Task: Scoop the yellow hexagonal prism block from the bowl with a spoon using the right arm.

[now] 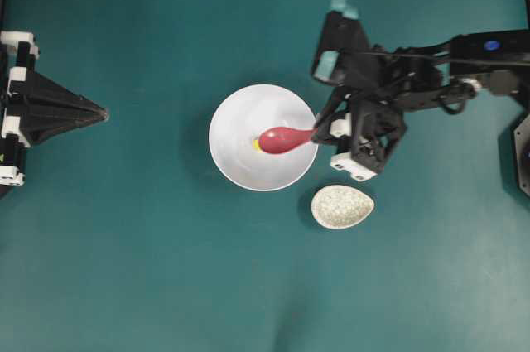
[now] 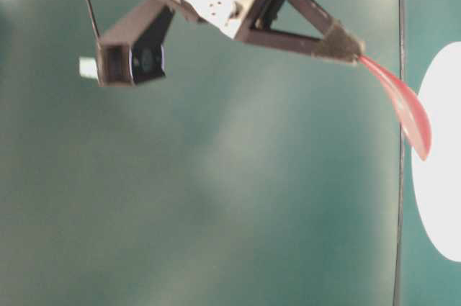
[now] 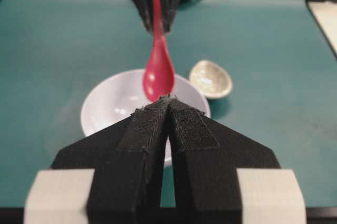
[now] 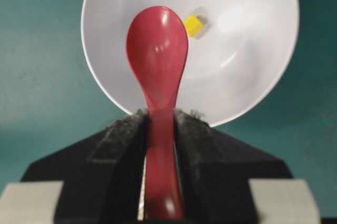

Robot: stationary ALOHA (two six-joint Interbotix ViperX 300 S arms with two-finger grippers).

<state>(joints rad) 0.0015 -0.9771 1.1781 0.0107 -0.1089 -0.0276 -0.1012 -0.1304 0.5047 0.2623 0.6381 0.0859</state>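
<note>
Right pincer point(image 4: 159, 129) clamps the spoon point(image 4: 158, 50) handle, whose end is cut off; scoop partly hides the yellow block point(image 4: 193, 25) in the bowl point(image 4: 253, 76). Left pincer point(image 3: 168, 103) is clenched, empty.

My right arm point(image 1: 464, 62) is black, built of angular links with a thin black cable looping along it, a small blue dot on its upper link and white fittings at the wrist. Two pale teal tape patches sit on a black bracket near its camera. My right gripper point(image 4: 160, 124) has two black wedge fingers faced with fuzzy black padding, and pale tape bands lower on each. My left gripper point(image 3: 169, 103) is likewise a black pointed wedge, textured black pads at the tip, pale tape bands on both fingers.
</note>
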